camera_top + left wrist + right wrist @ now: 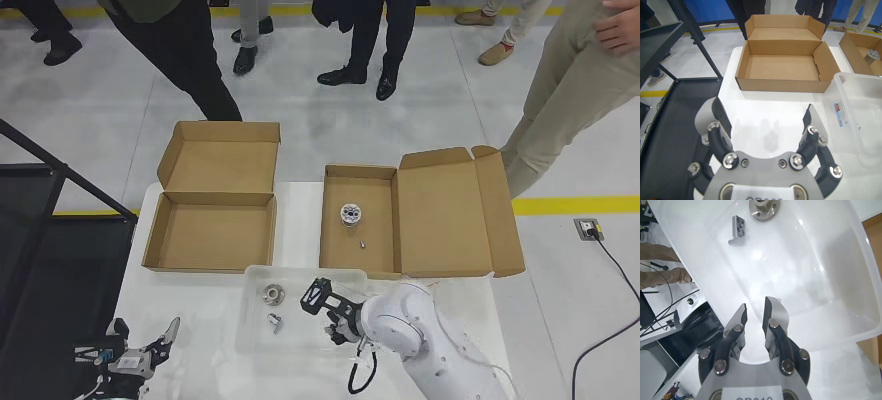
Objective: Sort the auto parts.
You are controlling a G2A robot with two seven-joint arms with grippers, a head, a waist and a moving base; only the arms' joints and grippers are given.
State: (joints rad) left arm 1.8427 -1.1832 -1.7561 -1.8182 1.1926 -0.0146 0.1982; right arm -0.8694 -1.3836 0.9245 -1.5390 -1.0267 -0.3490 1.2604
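A clear plastic bin [300,270] near the table's front holds a round metal flange [272,293] [763,209] and a small grey bracket [274,322] [738,230]. My right gripper [322,297] [755,306] hangs over the bin's near side, narrowly open. Both fingers are above the rim, with nothing gripped. A toothed metal part [350,213] [873,54] and a small screw [362,241] lie in the right cardboard box [335,240]. The left cardboard box [210,232] [781,62] holds nothing. My left gripper [150,350] [762,108] is wide open above bare table at the front left.
A black metal rack [50,260] [668,113] stands against the table's left edge beside my left gripper. Both boxes have their lids folded open. People stand on the floor beyond the table.
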